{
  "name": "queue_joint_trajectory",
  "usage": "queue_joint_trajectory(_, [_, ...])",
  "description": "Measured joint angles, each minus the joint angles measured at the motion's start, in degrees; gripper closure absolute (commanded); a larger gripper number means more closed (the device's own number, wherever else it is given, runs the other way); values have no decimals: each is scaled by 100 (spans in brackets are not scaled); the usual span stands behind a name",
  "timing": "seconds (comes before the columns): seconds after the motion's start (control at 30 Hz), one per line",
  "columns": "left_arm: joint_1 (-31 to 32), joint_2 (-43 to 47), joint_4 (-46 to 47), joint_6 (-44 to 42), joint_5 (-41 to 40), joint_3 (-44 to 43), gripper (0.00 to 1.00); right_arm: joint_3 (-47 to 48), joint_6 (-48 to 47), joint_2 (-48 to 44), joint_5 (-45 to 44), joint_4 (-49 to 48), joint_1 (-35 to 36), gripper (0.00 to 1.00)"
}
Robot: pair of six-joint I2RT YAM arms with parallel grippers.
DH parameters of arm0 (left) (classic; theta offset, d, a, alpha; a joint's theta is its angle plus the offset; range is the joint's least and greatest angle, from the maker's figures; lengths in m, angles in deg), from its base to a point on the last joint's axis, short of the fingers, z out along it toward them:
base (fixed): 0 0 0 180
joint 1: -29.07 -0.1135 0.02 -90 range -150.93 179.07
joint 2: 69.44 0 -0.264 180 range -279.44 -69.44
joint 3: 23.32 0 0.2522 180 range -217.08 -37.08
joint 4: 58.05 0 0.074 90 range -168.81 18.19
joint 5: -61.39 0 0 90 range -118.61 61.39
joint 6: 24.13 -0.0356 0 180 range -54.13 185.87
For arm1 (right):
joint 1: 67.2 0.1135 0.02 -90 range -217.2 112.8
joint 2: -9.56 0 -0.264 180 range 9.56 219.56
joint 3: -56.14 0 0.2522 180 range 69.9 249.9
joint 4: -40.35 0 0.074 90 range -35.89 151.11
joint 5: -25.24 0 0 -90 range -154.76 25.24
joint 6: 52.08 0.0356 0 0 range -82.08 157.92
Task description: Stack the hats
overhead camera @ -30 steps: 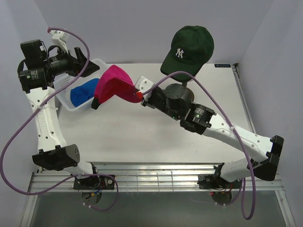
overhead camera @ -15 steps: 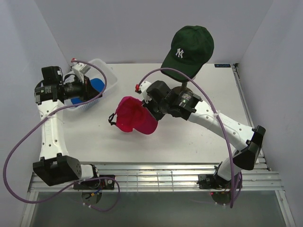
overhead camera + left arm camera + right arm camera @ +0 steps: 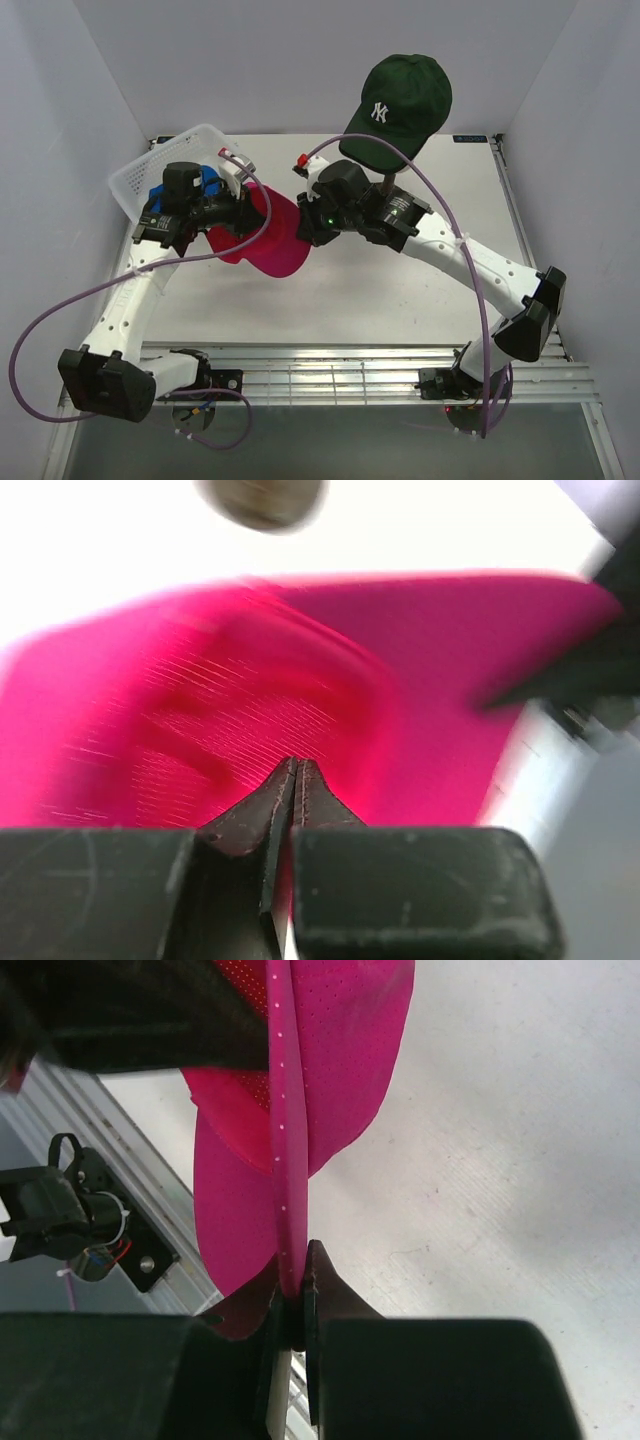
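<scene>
My right pincer [image 3: 297, 1295] pinches the plain magenta fabric cap [image 3: 280, 240], left pincer [image 3: 295, 777] closed; nothing's stacked on the dark green NY cap [image 3: 402, 100] yet.

Pale lavender-grey walls [image 3: 300, 60] close in on three sides, evenly lit, with soft shadows. A white desk [image 3: 400, 290] fills the middle — a slotted aluminium rail [image 3: 330, 375] along its near edge.

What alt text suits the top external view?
The right gripper pinches a magenta cap over the table, the left gripper closed at its other side. Behind, a green cap sits raised; a white basket holding a blue cap stands left.
</scene>
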Motion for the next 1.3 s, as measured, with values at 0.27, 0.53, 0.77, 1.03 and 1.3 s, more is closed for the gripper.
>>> queue_joint_trajectory(0.27, [160, -247, 1740, 737, -2236, 483, 85, -894, 468, -595, 531, -507, 201, 92])
queue_joint_trajectory(0.53, [623, -496, 2409, 837, -3318, 1067, 64, -1143, 669, -964, 686, -774, 249, 92])
queue_joint_trajectory(0.77, [651, -691, 2229, 1252, -3069, 638, 58, -632, 481, -765, -55, -83, 267, 92])
queue_joint_trajectory(1.03, [632, -247, 763, 898, -1775, -931, 56, 262, -245, -654, -977, 518, -39, 92])
queue_joint_trajectory(1.3, [623, 33, -737, -533, -212, -2350, 26, -472, -1189, -1180, -525, 214, -133, 92])
